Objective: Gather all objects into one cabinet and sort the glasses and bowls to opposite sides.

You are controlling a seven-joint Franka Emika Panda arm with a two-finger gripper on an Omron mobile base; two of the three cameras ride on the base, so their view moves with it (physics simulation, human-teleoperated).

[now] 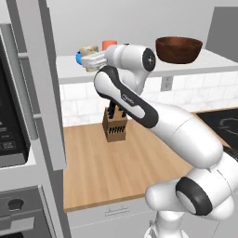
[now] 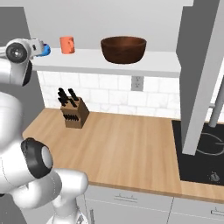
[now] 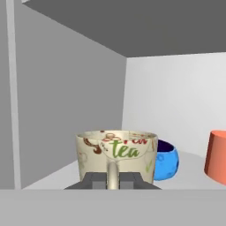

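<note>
1. Beige mottled mug (image 3: 117, 156): stands at the left end of the cabinet shelf (image 1: 186, 69), its handle pinched between the fingers of the tool (image 3: 113, 180), which is closed narrow on that handle.
2. Small blue bowl (image 3: 165, 161): just behind and beside the mug, touching or nearly so; contact cannot be confirmed.
3. Orange mug (image 2: 67, 44): on the same shelf, a little further along, apart from both.
4. Large dark brown bowl (image 2: 124, 49): well apart, toward the other end of the shelf.
5. Handling advice, a judgement: the mug likely belongs beside the orange mug; keep it upright, move it clear of the blue bowl without nudging it, and release only once its base sits flat.
6. Lettering: green "tea" on the mug wall; reddish script above it, partly legible, not readable with certainty.
7. Knife block (image 2: 74, 113): on the wooden bench (image 2: 131, 153) below, no readable marking.
</note>
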